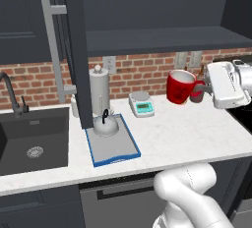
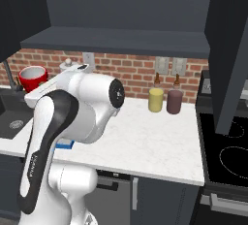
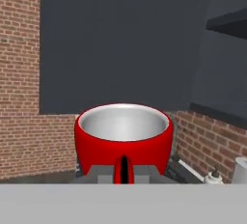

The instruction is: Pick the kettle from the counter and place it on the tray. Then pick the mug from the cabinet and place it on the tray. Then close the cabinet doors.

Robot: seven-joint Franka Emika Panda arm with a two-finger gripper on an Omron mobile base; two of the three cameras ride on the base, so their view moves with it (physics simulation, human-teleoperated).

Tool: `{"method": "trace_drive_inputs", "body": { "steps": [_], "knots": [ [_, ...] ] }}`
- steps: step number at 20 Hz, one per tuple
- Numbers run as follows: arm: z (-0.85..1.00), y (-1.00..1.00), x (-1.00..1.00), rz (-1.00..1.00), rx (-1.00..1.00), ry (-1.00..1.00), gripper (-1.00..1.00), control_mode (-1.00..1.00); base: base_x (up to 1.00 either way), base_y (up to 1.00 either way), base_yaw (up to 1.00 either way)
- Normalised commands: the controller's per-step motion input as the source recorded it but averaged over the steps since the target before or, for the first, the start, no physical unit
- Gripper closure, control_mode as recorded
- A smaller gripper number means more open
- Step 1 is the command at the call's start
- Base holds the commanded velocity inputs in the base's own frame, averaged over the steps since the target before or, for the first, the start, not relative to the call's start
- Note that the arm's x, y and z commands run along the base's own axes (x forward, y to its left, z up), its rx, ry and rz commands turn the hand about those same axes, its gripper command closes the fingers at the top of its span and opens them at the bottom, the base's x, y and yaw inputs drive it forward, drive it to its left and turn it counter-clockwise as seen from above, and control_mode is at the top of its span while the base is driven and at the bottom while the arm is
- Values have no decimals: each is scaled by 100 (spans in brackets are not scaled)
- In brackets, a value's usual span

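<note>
Mug (image 1: 180, 87), small, bright red with a white inside: it hangs in the air above the right half of the white marble-look counter (image 1: 197, 133), clear of the worktop and tipped a little to its side, below the dark shelf of the navy upper cabinet (image 1: 162, 38). The robot's two-finger gripper (image 1: 199, 92) is clenched on the mug's side handle; in the hand view the red handle (image 3: 123, 169) sits squeezed between the dark finger tips, with the white bowl of the mug (image 3: 123, 138) just beyond them. From the right base view the mug (image 2: 33, 77) peeks out past the arm, in front of the brick wall.

On the counter, just right of the dark inset sink (image 1: 34, 141), lies the flat grey tray with the raised blue rim (image 1: 115, 148), its near end close to the front edge. The squat silver-grey kettle with the thin black handle (image 1: 106, 125) stands upright on the tray's far end. Behind it, by the back wall, stands a tall grey cylinder with a white knob (image 1: 98, 92), and a small white digital scale (image 1: 141, 104) sits to the right, apart from the tray.

One tall navy cabinet door (image 1: 76, 50) with a long grey bar handle (image 1: 53, 50) stands swung open above the tray. Near the back wall on the right part of the counter stand a yellow canister (image 2: 155, 99) and a maroon canister (image 2: 174, 102), side by side.
</note>
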Motion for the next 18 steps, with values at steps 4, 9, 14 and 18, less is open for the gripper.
{"method": "trace_drive_inputs", "body": {
  "steps": [4, 9, 14, 18],
  "knots": [
    [-65, 49, -2, 17, -1, 8, 100, -100, 0, 0, 0],
    [-86, 45, 20, 8, -3, 11, 100, -100, 0, 0, 0],
    [-82, 39, 29, 7, 0, 9, 100, -100, 0, 0, 0],
    [-73, 27, 29, 9, 0, 8, 100, -100, 0, 0, 0]
  ]
}}
